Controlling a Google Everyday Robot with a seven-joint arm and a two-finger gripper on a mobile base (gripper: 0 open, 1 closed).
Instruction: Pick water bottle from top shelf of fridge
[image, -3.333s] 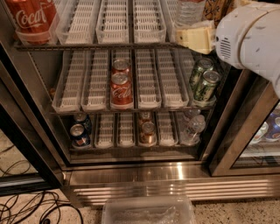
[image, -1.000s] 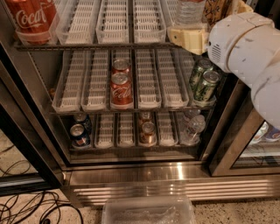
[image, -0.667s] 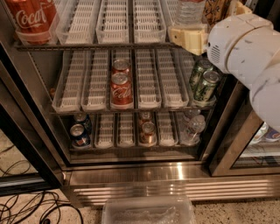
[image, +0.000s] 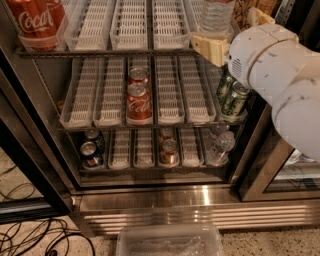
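The gripper (image: 222, 27) is up at the right end of the top shelf (image: 100, 51), its blocky cream fingers (image: 210, 48) spread with the bottle (image: 215, 12) standing between them; whether they touch it I can't tell. The bottle is clear ribbed plastic, upright in the rightmost of the white slotted trays (image: 132, 22); the trays just left of the gripper hold nothing. Far to its left a glossy red Coke can (image: 37, 20) fills the end tray. Directly below the gripper stand two green cans (image: 234, 97); lower left, two red cans (image: 139, 102) sit one behind the other in one lane. Further down are dark cans (image: 92, 155), copper-toned cans (image: 169, 147) and a small bottle (image: 220, 145). The fridge (image: 200, 197) has a brushed steel louvred base, with a clear tub (image: 170, 242) on the speckled floor before it.
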